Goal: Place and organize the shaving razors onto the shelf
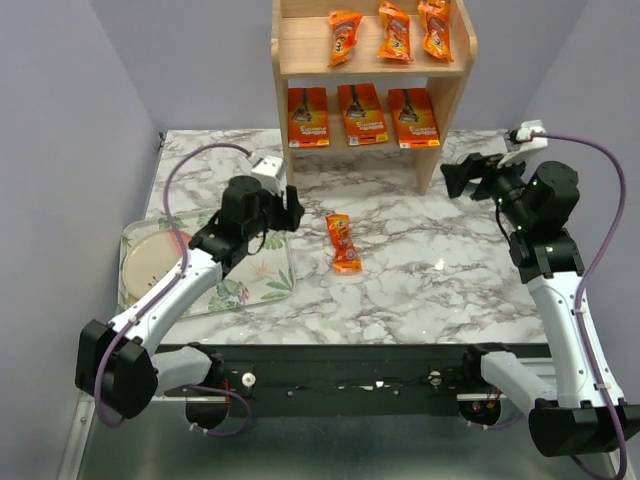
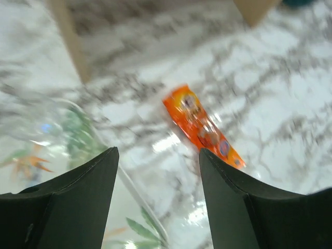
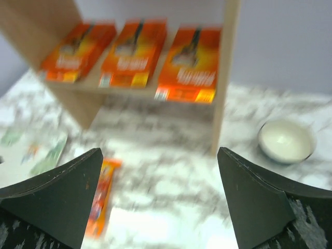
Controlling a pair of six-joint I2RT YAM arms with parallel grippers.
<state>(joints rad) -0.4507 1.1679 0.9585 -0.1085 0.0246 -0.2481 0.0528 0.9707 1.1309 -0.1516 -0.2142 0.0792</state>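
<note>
Gleaming narrow orange blister pack (image 1: 343,243) on marble (image 1: 450,270)

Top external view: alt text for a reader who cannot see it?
A wooden shelf at the back holds six orange razor packs, three per tier; a seventh pack lies on the marble table. The left gripper hovers by a leaf-print tray, the right gripper beside the shelf.

Top cam's looking down from above and behind me at table (image 1: 450,280) & shelf (image 1: 284,100). L wrist cam's pointing down close at loose razor pack (image 2: 202,127); R wrist cam's facing shelf front, sharing that pack.
</note>
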